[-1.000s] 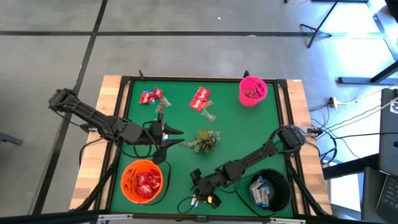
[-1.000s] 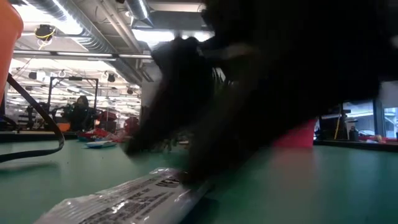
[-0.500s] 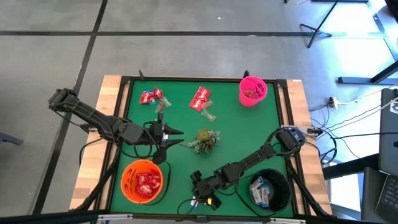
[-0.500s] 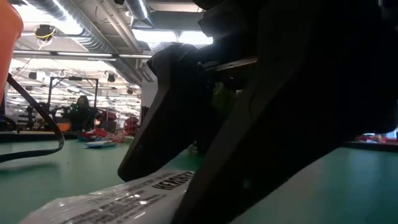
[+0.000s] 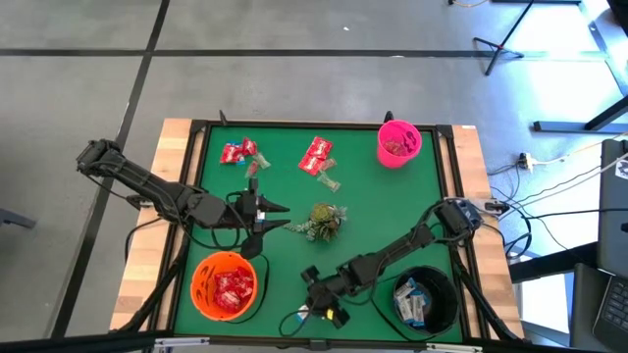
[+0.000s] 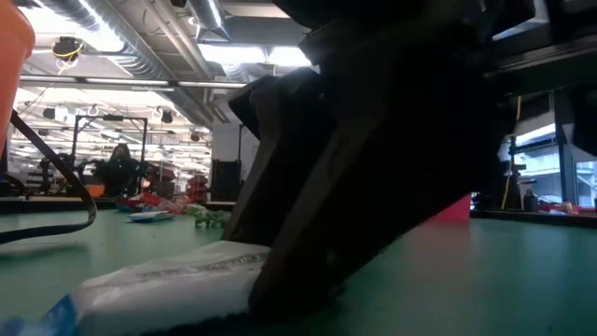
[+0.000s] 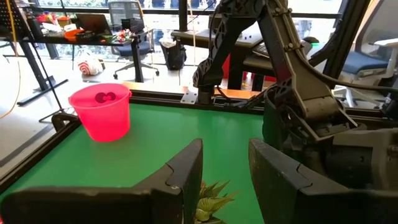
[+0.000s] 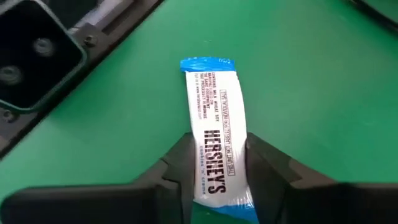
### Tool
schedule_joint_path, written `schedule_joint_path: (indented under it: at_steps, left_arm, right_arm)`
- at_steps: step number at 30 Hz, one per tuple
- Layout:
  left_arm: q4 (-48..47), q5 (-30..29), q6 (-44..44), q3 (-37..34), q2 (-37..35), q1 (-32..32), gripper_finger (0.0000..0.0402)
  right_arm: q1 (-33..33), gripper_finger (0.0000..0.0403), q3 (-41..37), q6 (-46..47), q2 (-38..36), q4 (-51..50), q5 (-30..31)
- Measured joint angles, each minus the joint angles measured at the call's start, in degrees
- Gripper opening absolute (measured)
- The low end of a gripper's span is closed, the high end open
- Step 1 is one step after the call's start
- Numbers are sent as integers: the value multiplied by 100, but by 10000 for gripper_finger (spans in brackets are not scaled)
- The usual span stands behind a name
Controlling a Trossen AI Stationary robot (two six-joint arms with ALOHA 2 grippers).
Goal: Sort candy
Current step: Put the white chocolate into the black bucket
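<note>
The green table is seen with an orange bowl and a black bowl near. The left gripper is held partly open and empty mid-table. The white-and-blue Hershey's packet, at the near edge, is pinched by the right gripper.

**Right hand pinched low, left hand hovering mid-counter**

The right arm reaches from the right edge diagonally toward the near edge, wrist bent down so the right hand sits low at the counter surface. Its two dark fingers press against both sides of a white-and-blue candy bar, which lies flat between them.

The left arm stretches from the left edge toward the middle, elbow raised. The left hand points toward the centre, its fingers parted with a plain gap between them and nothing in it.
</note>
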Motion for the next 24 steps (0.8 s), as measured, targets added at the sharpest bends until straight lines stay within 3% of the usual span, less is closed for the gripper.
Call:
schedule_joint_path:
  at_steps: [7, 18, 24]
  left_arm:
    - [2, 2, 4, 0, 0, -2, 119]
    - [-7, 48, 11, 0, 0, -2, 119]
    - [-7, 61, 11, 0, 0, -2, 119]
  right_arm:
    - [-123, 116, 135, 21, -153, -582, 219]
    - [-164, 108, 1294, 17, -201, -2754, 247]
    - [-162, 106, 1677, 69, -212, -3269, 94]
